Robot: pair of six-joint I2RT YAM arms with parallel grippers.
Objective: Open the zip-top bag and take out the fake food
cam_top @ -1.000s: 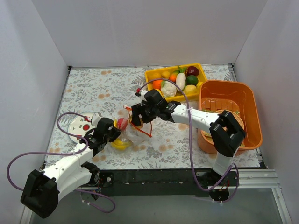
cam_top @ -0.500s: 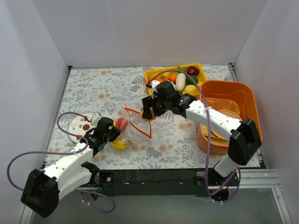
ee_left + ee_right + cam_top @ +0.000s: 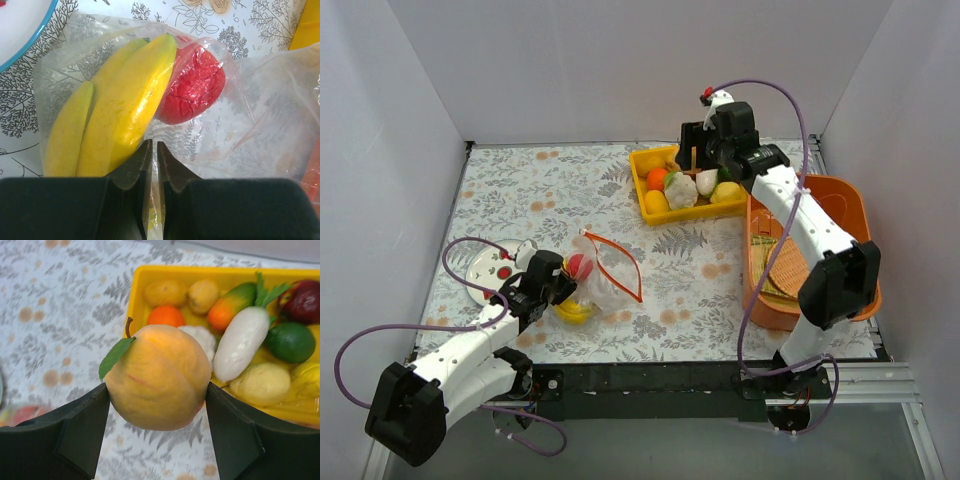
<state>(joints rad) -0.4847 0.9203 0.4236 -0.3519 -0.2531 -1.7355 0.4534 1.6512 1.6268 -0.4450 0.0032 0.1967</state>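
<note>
The clear zip-top bag (image 3: pixel 605 275) lies open on the table, its red-orange zip strip (image 3: pixel 620 268) spread wide. Inside it are a yellow banana bunch (image 3: pixel 120 107) and a red fruit (image 3: pixel 192 90). My left gripper (image 3: pixel 153 150) is shut on the bag's plastic beside the bananas; it also shows in the top view (image 3: pixel 555 290). My right gripper (image 3: pixel 157 400) is shut on a yellow-orange peach (image 3: pixel 157 377) with a green leaf and holds it in the air over the yellow tray (image 3: pixel 137 290). In the top view the right gripper (image 3: pixel 698 160) is above that tray (image 3: pixel 642 190).
The yellow tray holds several toy fruits and vegetables, among them a white oblong piece (image 3: pixel 242 342), a dark red fruit (image 3: pixel 305 302) and a green piece (image 3: pixel 290 340). An orange tub (image 3: pixel 820 200) stands at the right. A white plate (image 3: pixel 485 270) lies left of the bag.
My right gripper has carried the peach from the bag's mouth up and to the far right, to over the yellow tray. The left gripper has stayed on the bag.
</note>
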